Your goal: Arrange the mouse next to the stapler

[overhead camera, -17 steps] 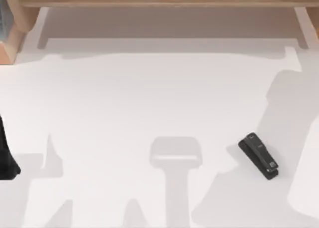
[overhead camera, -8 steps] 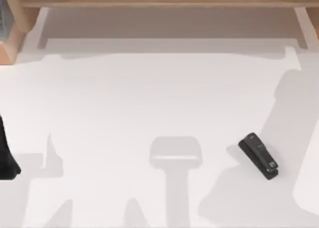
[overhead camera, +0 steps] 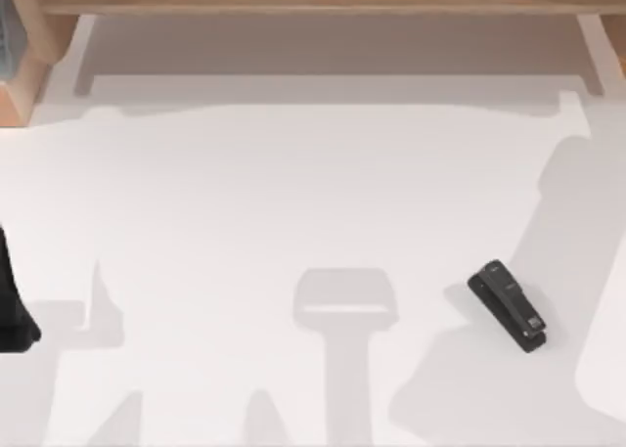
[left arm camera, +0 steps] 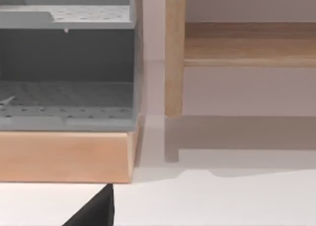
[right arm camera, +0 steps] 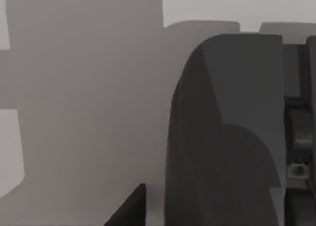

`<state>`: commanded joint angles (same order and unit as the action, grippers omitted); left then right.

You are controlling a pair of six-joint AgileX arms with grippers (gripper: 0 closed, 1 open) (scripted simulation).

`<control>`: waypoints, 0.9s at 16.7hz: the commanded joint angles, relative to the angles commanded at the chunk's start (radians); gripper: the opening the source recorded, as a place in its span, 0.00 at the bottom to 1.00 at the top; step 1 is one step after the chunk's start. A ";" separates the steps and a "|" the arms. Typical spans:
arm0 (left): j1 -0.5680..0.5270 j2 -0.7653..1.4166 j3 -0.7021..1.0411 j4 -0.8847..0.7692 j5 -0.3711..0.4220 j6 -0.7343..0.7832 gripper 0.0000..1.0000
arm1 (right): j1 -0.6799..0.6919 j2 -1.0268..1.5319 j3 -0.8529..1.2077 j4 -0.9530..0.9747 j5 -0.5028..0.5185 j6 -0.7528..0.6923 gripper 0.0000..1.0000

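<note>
Lying flat on the white table [overhead camera: 293, 193] at about 4 o'clock from its middle in the top view, well clear of every edge: the stapler [overhead camera: 507, 306], long axis running from 10 o'clock to 4 o'clock, with the paler glint toward the 4 o'clock end. Set out in the open like that, probably so that bare surface is left along both long sides for a mouse to be put down beside it. Nothing touching it.

Parked at the 9 o'clock edge of the top view: the left arm [overhead camera: 10, 305], a dark mass low against the table. Pointed level toward the 12 o'clock side, judging from the left wrist view, which looks across at a wooden shelf [left arm camera: 237, 43] and a grey perforated tray [left arm camera: 64, 102]. Just a dark corner of the left gripper [left arm camera: 96, 212] visible; released or clenched, cannot tell.

Off toward 3 o'clock, judging from its broad shadow on the table: the right arm. Aimed low over shaded table, with a corner of the right gripper [right arm camera: 128, 208] beside a big dark rounded bulk [right arm camera: 222, 137]. Possibly robot housing, possibly the mouse up close; too unclear to call. Grip state likewise impossible to tell.

Judged as an early stage, the pairing not yet made.
</note>
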<state>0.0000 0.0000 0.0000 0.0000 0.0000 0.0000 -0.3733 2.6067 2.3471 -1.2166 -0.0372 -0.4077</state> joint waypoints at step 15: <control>0.000 0.000 0.000 0.000 0.000 0.000 1.00 | 0.000 0.000 0.000 0.000 0.000 0.000 0.00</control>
<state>0.0000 0.0000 0.0000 0.0000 0.0000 0.0000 -0.3733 2.6067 2.3471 -1.2166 -0.0372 -0.4077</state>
